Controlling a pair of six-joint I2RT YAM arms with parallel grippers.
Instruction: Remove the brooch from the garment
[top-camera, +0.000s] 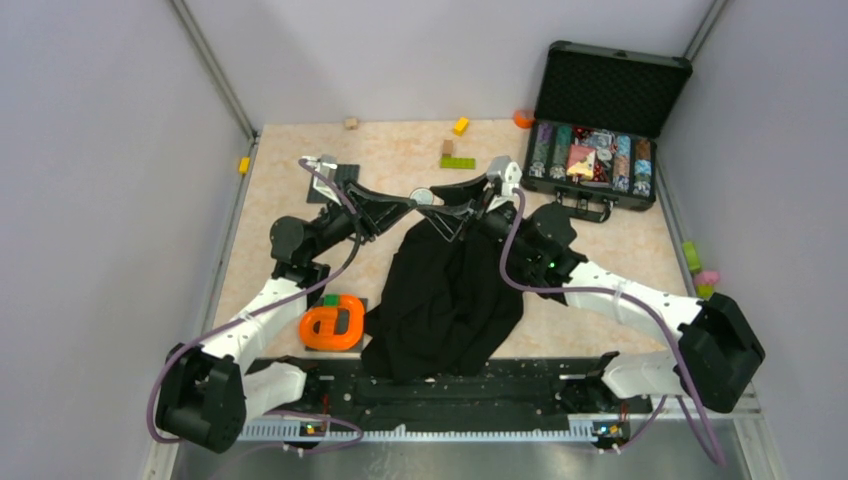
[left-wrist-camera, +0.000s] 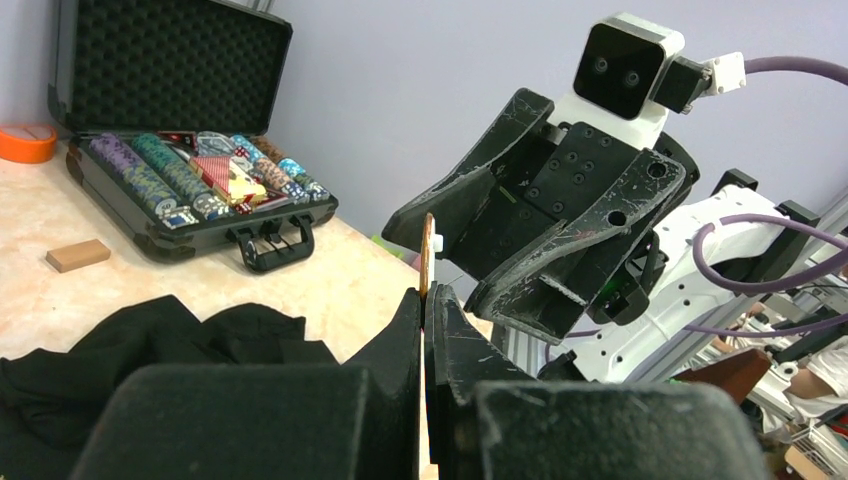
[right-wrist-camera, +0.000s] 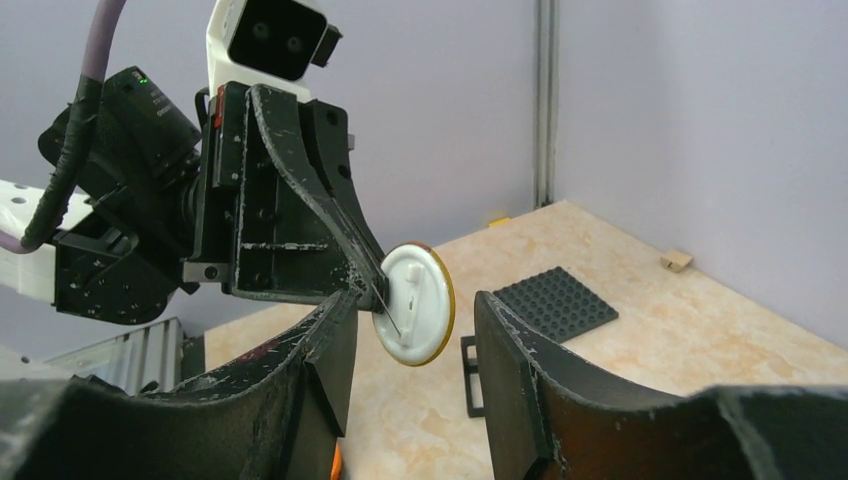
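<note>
Left gripper: your left gripper (left-wrist-camera: 424, 305) is clamped tight on the brooch (right-wrist-camera: 415, 290). In its own wrist view the disc stands edge-on out of the closed fingertips.
Right gripper: your right gripper (right-wrist-camera: 415, 320) has its jaws apart, one finger on each side of the brooch. There is a clear gap on the side towards the baseplate. On the other side you cannot tell whether the finger (right-wrist-camera: 335, 340) touches the rim.
Brooch: it is a round white disc with a gold-orange rim and a thin pin across the face that you see from the right wrist. It is up in the air where the two arms meet, above the far end of the garment. No cloth shows on it in either wrist view.
Garment: black cloth (top-camera: 445, 290) is heaped on the table (top-camera: 400, 150), from the near rail up to beneath the grippers.
Poker-chip case: it lies open (top-camera: 600, 130) at the far right corner, with rows of coloured chips inside, well apart from the brooch.
Baseplate: a dark studded plate (right-wrist-camera: 555, 300) lies flat on the table beyond the left gripper.
Loose pieces: a green brick (top-camera: 458, 162), a yellow block (top-camera: 461, 126) and wooden blocks (top-camera: 351, 123) are scattered along the far side.
Orange object: it is on the table (top-camera: 333, 322) just left of the garment.
</note>
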